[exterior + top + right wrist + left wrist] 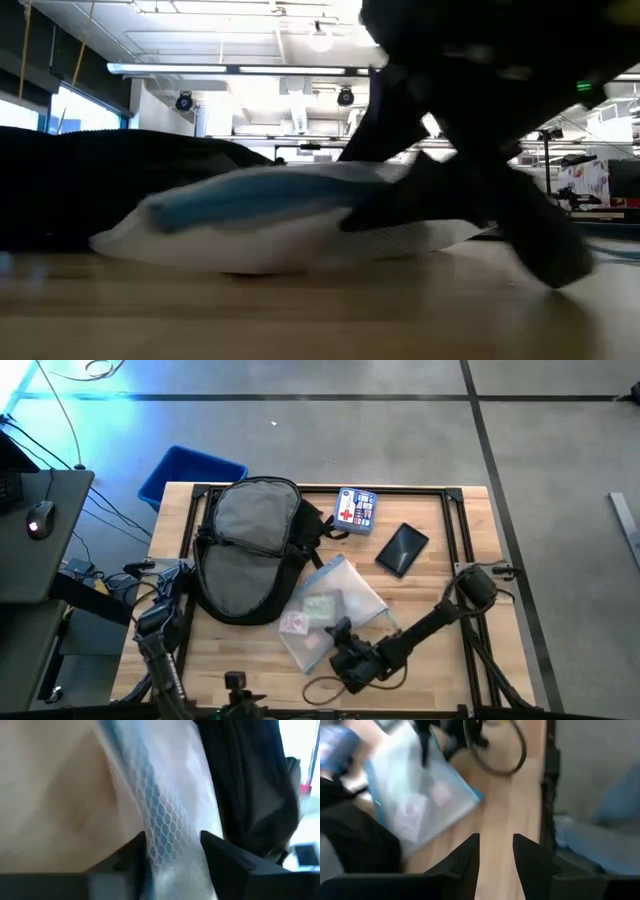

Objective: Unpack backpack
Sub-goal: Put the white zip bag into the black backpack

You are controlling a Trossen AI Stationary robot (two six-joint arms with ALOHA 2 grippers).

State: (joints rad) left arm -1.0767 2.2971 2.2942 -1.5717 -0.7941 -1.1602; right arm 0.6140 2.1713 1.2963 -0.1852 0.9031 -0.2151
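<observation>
The right gripper's fingers (172,851) are straddling the clear pouch's (330,610) edge, narrowing around it; they should be pinching firmly and dragging it clear of the backpack (250,545), lying open on the desk (440,560). The left gripper's fingers (495,851) are hanging slightly apart, empty.

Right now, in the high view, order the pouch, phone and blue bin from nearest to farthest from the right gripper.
1. Pouch: at the right gripper, table front.
2. Phone: farther back, right of centre.
3. Blue bin: off the table's far left corner.
</observation>
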